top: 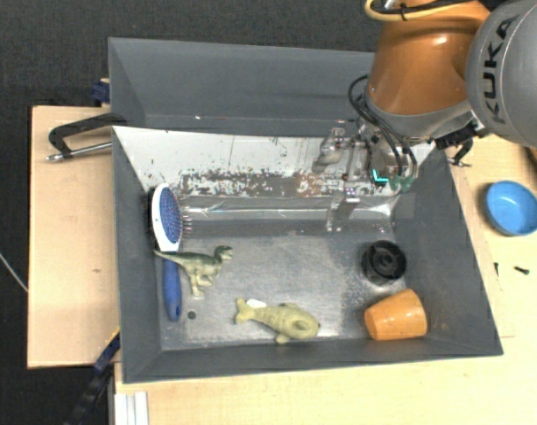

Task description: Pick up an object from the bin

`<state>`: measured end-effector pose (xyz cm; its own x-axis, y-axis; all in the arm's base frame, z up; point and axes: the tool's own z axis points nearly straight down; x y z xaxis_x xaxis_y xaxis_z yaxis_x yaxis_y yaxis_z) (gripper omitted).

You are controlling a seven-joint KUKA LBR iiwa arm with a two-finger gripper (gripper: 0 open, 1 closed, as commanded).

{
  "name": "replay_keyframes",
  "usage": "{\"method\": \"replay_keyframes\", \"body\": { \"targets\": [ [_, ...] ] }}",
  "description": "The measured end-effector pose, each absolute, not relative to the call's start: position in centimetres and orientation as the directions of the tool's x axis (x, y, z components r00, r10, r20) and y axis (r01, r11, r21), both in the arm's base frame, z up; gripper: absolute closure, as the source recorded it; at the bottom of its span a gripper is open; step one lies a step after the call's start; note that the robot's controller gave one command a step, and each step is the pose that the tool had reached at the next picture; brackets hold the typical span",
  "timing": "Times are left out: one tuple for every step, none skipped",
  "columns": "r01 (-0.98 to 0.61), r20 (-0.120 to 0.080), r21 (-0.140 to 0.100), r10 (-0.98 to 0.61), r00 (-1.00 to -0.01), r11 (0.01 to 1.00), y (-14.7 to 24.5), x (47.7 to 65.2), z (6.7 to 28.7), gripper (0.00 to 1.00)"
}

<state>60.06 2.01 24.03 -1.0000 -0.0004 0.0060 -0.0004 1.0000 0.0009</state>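
My gripper [343, 193] hangs above the back right part of the bin floor, beneath the arm's orange cover, and nothing shows in it. Closest to it is a small black round cap-like thing [383, 261], lying below it and slightly to the right. An orange cup [396, 315] lies on its side in the front right corner. Both are apart from the gripper.
A pale yellow-green toy fish [281, 320] lies at the front middle. Along the left wall lie a green toy dinosaur [200, 266] and a blue hairbrush [168, 237] with a blue handle. The bin's walls slope inward.
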Motion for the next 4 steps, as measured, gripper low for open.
{"method": "replay_keyframes", "body": {
  "targets": [
    [0.04,0.008,0.001,0.04,-0.999,0.999,-1.1,54.9,11.9,0.0],
    [0.12,0.003,-0.001,0.12,-0.993,0.993,-7.0,52.2,10.1,0.0],
    [0.073,-0.019,-0.002,0.073,-0.997,0.997,-13.5,52.4,7.2,0.0],
    [0.069,-0.015,0.0,0.069,-0.998,0.998,-13.2,52.4,7.3,1.0]
  ]
}}
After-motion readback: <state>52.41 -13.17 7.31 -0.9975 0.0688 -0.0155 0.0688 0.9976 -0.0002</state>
